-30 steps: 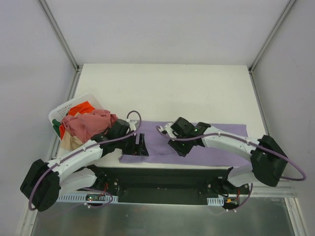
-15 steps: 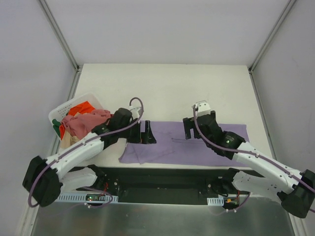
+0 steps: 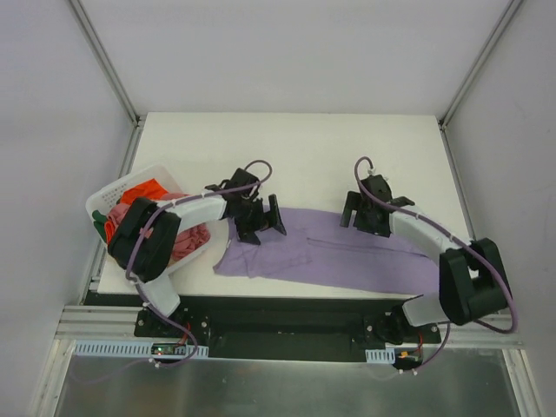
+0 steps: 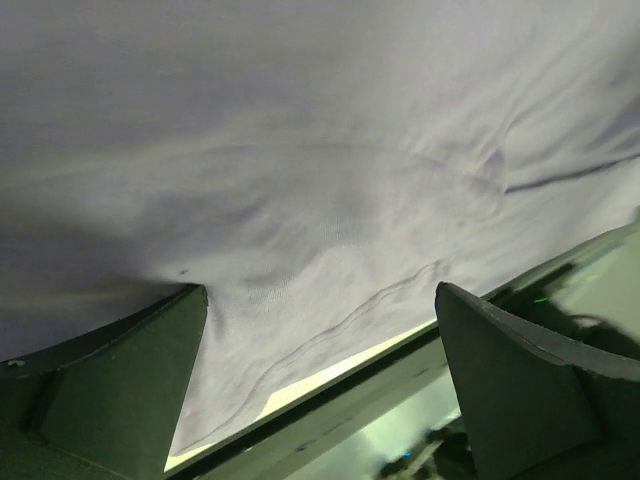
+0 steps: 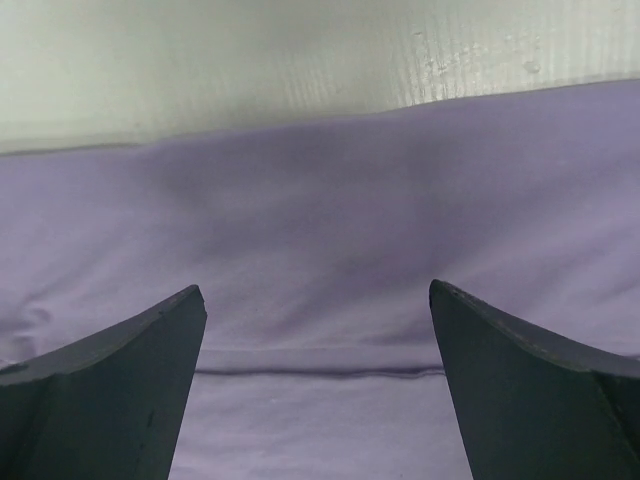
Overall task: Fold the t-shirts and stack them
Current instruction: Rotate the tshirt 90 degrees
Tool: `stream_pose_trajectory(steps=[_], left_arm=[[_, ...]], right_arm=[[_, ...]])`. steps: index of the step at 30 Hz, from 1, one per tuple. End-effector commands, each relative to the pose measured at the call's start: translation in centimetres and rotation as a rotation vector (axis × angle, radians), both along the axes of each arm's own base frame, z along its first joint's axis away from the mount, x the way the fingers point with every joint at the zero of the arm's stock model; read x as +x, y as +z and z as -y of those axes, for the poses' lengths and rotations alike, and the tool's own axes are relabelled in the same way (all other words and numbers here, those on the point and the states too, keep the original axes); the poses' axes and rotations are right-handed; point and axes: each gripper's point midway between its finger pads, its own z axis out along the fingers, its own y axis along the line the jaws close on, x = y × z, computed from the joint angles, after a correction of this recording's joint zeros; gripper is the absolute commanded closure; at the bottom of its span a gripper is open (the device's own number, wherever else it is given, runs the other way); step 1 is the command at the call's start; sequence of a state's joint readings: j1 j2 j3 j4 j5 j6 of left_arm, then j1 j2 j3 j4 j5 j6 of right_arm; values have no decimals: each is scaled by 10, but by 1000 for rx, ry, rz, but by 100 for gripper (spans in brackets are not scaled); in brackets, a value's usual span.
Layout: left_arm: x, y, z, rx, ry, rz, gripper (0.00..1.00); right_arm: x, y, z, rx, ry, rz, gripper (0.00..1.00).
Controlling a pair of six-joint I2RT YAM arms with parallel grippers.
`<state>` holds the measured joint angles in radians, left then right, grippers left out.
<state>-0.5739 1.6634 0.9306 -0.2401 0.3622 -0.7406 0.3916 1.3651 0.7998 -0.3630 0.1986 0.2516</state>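
A lavender t-shirt lies flat as a long strip across the near part of the white table. My left gripper stands open over the strip's far left corner, holding nothing. My right gripper is open too, above the far edge right of the middle. In the left wrist view the lavender cloth fills the picture between the spread fingers. The right wrist view shows the same cloth, with a fold seam running between the fingertips. More t-shirts, salmon pink and orange-red, sit in the basket.
The white laundry basket stands at the table's left edge, partly under my left arm. The black mounting rail runs along the near edge just below the shirt. White walls close the table in at the back and sides.
Both grippers have travelled from the shirt's middle towards its far edge and opened wide. The lavender strip now lies slightly skewed, its right end nearer to me.
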Motion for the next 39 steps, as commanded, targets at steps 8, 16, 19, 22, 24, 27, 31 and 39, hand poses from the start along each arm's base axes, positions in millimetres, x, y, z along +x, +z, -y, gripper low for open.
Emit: stream_pose_trajectory(steps=[8, 16, 19, 22, 24, 27, 31, 39], left_arm=[[195, 1, 19, -24, 158, 36, 1], [370, 50, 91, -447, 259, 312, 1], [384, 67, 89, -479, 319, 421, 1], [382, 105, 90, -494, 260, 509, 1], [377, 139, 91, -514, 231, 558, 1], [355, 161, 88, -485, 178, 581, 1], [297, 150, 85, -356, 106, 526, 1], [151, 70, 97, -31, -11, 314, 1]], right_arm=[[-26, -35, -34, 219, 60, -268, 4], [-106, -27, -121, 283, 404, -422, 4], [-94, -9, -125, 228, 429, -316, 4], [-80, 9, -119, 195, 451, -221, 4], [-75, 22, -120, 196, 490, -170, 4], [-68, 27, -111, 153, 466, -140, 4], [-77, 19, -100, 147, 440, -188, 4], [-108, 7, -92, 207, 456, -226, 4]])
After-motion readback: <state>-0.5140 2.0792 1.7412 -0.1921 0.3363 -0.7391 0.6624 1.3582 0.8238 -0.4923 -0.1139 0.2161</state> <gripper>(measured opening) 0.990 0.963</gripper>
